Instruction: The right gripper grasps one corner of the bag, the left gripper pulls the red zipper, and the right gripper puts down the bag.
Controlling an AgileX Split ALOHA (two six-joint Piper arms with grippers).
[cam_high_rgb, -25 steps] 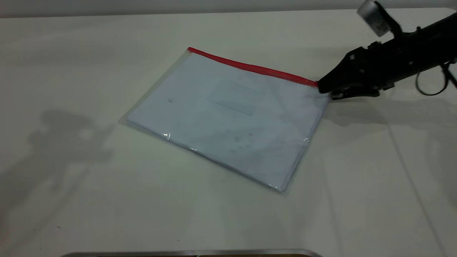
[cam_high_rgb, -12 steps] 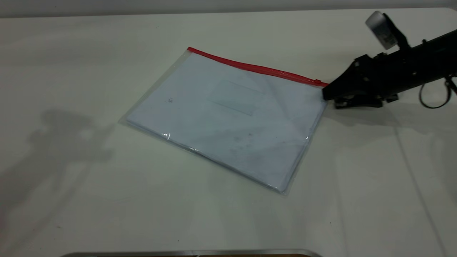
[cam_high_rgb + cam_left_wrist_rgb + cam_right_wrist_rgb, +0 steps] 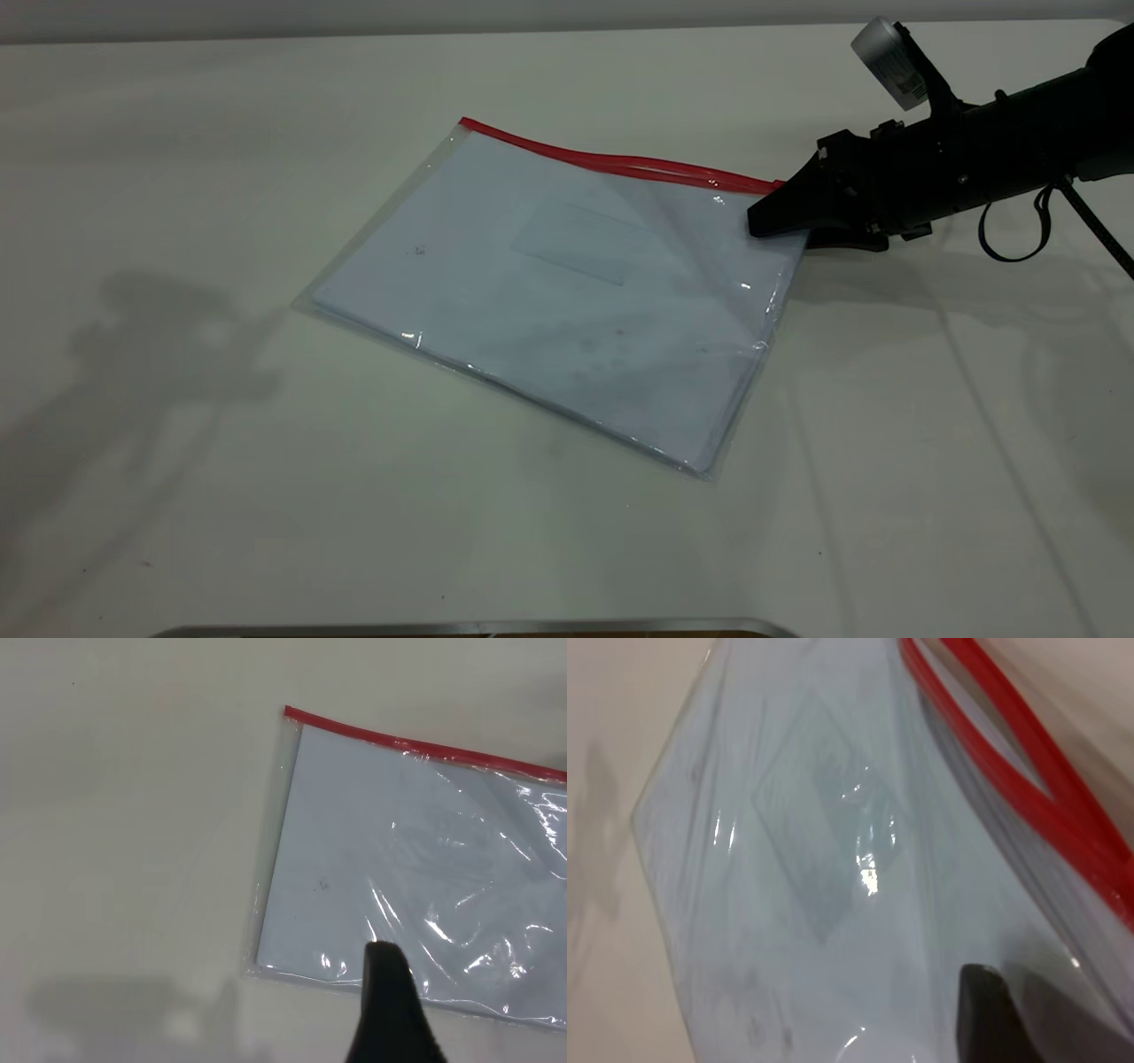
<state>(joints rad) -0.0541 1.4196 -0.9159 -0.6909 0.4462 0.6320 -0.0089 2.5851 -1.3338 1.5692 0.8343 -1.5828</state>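
The bag is a clear pouch of white sheets lying askew mid-table. Its red zipper runs along the far edge, and the two red strips gape apart near the right end. My right gripper is closing on the corner of the bag, one jaw above the plastic and one below, with that corner raised slightly. In the right wrist view a dark fingertip presses on the bag beside the parted red zipper. My left gripper hovers high above the table, outside the exterior view.
The white table stretches wide on the left and at the front. A black cable loop hangs below the right arm. A metal edge runs along the table's front.
The right gripper drew back from the corner, then pushed in over it. The bag's right end lifted and the red strips parted.
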